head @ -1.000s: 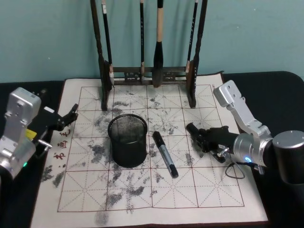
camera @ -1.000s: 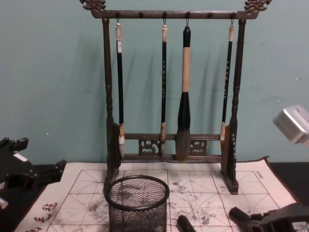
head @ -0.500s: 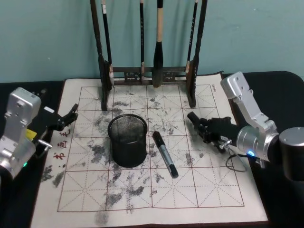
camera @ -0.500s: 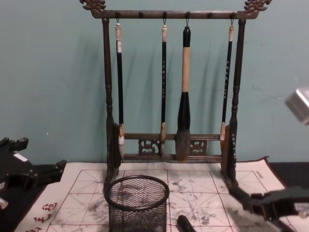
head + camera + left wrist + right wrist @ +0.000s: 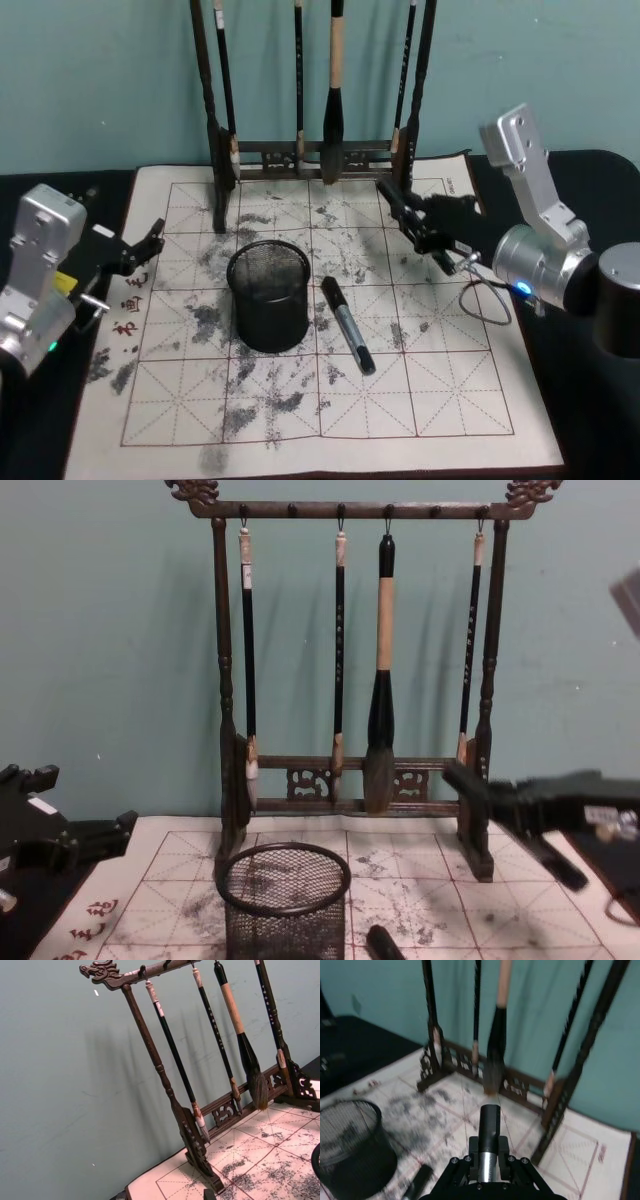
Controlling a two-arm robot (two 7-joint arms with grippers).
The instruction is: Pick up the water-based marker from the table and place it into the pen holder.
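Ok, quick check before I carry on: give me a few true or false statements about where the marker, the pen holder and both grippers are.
1. The marker lies on the mat, to the right of the pen holder. True.
2. The right gripper is holding the marker. False: it is empty and raised near the right post of the brush rack.
3. The pen holder is tipped on its side. False: it stands upright.
4. The left gripper is at the mat's left edge, apart from the pen holder. True.
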